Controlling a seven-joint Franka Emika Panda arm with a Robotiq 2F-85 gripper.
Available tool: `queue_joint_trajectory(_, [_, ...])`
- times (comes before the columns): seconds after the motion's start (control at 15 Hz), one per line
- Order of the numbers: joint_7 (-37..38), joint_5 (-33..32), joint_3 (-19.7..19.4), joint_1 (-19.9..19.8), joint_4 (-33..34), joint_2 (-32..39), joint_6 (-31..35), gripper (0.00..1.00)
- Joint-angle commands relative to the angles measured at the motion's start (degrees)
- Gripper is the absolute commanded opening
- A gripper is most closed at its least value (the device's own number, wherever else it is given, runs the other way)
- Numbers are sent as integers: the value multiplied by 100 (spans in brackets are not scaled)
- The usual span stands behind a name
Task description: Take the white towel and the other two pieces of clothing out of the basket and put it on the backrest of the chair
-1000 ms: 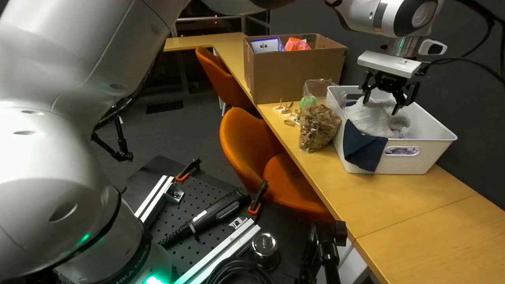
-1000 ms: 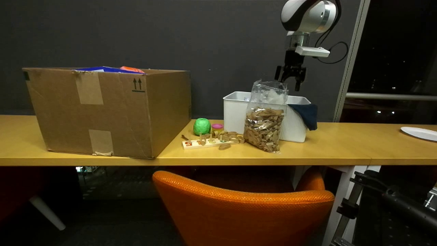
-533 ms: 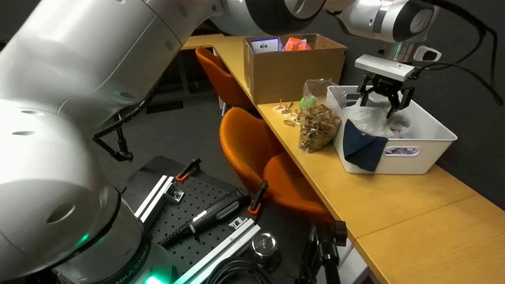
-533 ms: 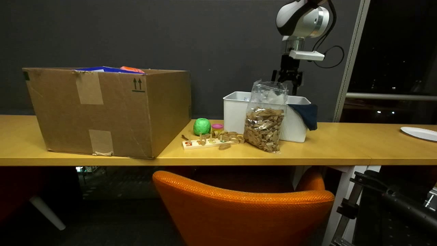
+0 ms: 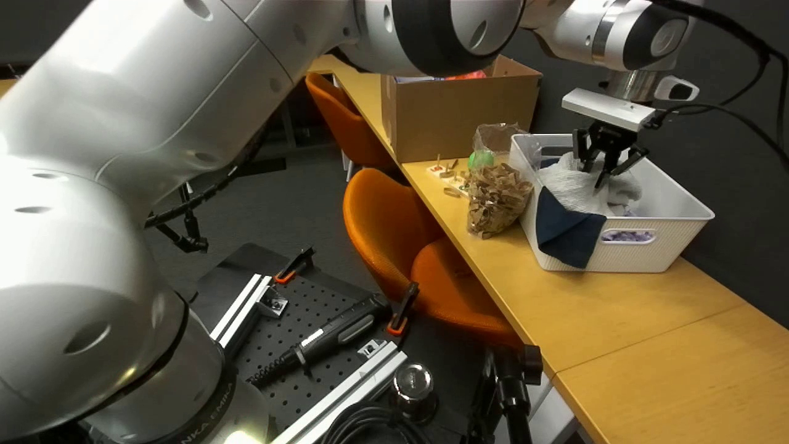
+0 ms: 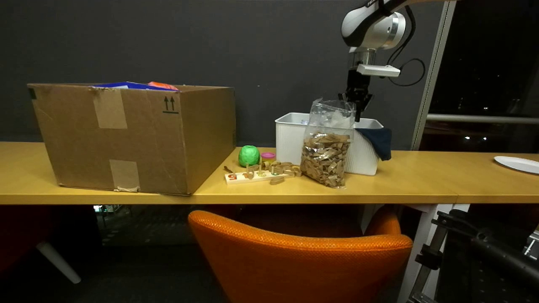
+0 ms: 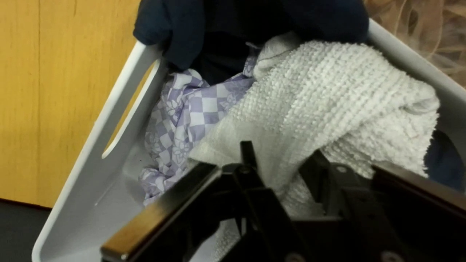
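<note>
The white towel [image 7: 313, 94] lies bunched in the white basket [image 5: 638, 256], over a purple-checked cloth [image 7: 209, 109]. A navy garment [image 5: 564, 231] hangs over the basket's rim, and dark cloth also shows inside. My gripper [image 7: 281, 151] reaches down onto the towel, partly closed: its fingers stand apart, with folds of towel between them. Whether they press on the cloth cannot be seen. In an exterior view the gripper [image 5: 593, 177] is above the basket's near half, fingertips at the towel; elsewhere the plastic bag partly hides it. The orange chair's backrest [image 6: 294, 256] stands bare in front of the table.
A clear bag of brown strips [image 6: 326, 160] leans by the basket. Beside it are a wooden peg toy [image 6: 257, 176], a green ball [image 6: 249, 155] and a large cardboard box [image 6: 126, 139]. A white plate [image 6: 518, 164] lies on the table's far end.
My gripper has come down to the towel, and its fingers have drawn much nearer to each other in the last half second. The basket and clothes look unmoved.
</note>
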Motion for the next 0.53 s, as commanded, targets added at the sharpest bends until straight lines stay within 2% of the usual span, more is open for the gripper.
queue_joint_trajectory(0.0, [21, 141, 67, -148, 315, 70, -194, 5])
queue_joint_trajectory(0.13, [34, 128, 61, -168, 348, 55, -188, 0])
queue_joint_trajectory(0.47, [101, 63, 18, -146, 349, -40, -295, 1])
